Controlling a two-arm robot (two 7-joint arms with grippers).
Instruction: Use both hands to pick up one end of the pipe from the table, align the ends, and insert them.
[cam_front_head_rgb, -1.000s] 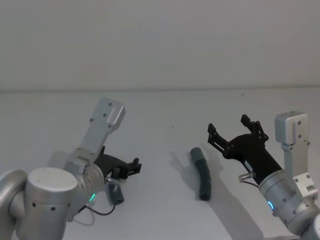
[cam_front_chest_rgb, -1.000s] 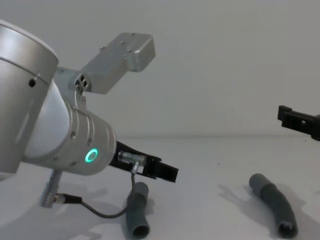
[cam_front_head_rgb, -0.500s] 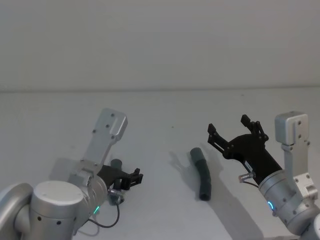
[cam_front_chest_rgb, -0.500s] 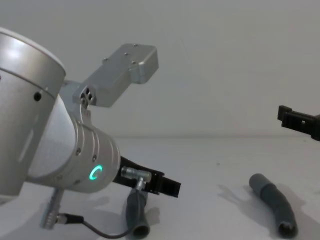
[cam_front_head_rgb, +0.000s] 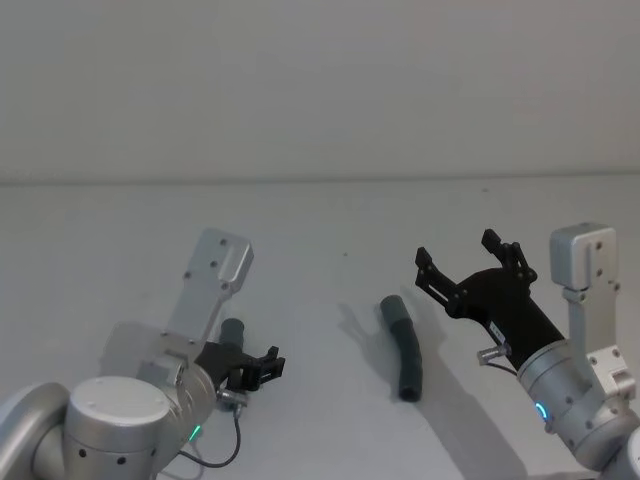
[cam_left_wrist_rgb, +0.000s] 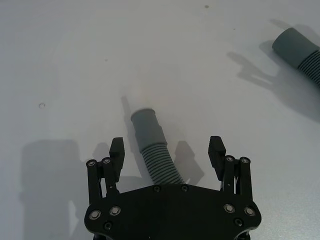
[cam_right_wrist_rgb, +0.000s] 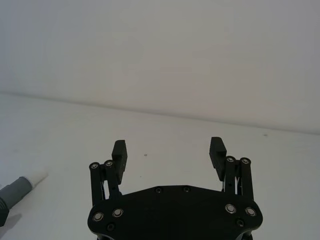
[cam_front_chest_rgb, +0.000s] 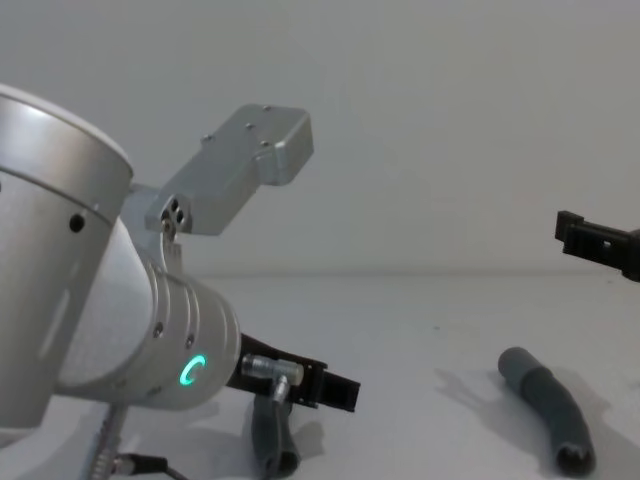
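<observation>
Nothing picked up yet.
The left gripper (cam_left_wrist_rgb: 166, 147), spread wide, sits low above one pipe piece (cam_left_wrist_rgb: 148, 129) on the table (cam_front_head_rgb: 300, 230) (not squeezing). The right gripper (cam_front_head_rgb: 456, 250), wide too, hangs apart from the other piece (cam_front_head_rgb: 403, 350). Grabbing, lining up, pushing together are left.

Head view looks steeply down, chest view low across the surface (cam_front_chest_rgb: 430, 335); both share the hose piece (cam_front_head_rgb: 403, 345) around four-to-five o'clock.
</observation>
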